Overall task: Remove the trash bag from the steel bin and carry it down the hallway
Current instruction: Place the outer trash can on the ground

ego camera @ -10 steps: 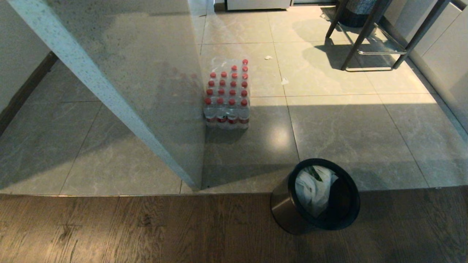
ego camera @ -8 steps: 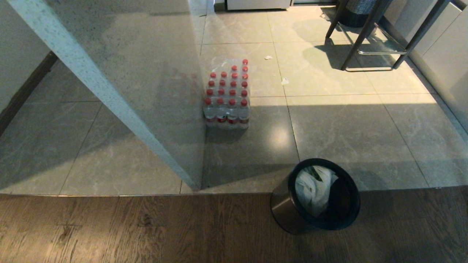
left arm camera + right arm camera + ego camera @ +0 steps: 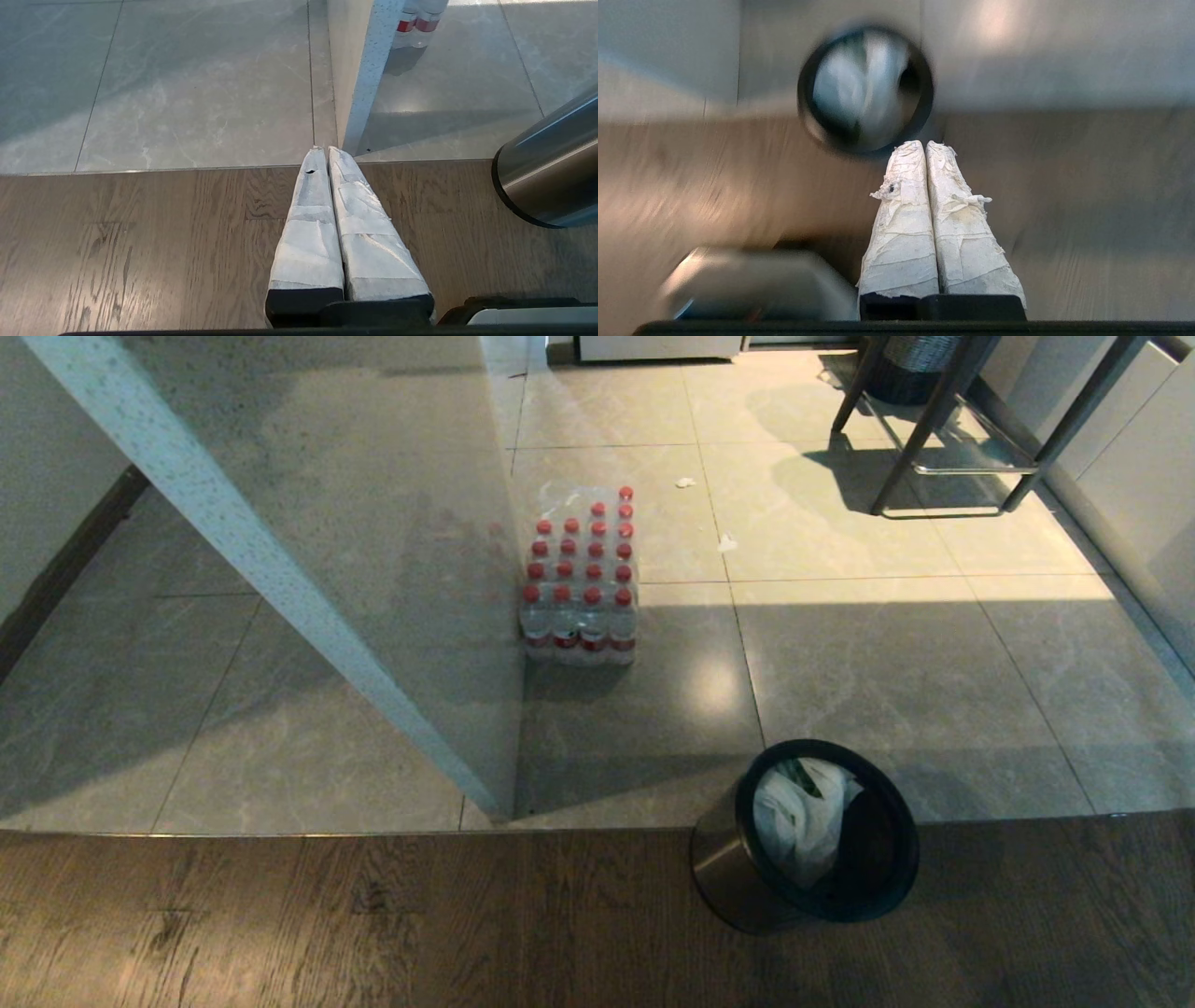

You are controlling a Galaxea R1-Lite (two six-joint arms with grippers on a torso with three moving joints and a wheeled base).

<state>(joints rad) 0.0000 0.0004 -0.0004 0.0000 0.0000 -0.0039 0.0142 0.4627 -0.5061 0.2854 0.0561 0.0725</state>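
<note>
Trash bag (image 3: 801, 817) half-hidden inside steel bin (image 3: 724, 873); green print barely visible.

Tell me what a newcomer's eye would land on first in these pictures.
Most likely the steel bin standing on the wood floor at its edge with the tiles, the white trash bag crumpled inside it. Next, the shrink-wrapped pack of red-capped water bottles on the tiles beside the pale partition wall. In the wrist views, the left gripper and right gripper both show taped fingers pressed shut, holding nothing.
</note>
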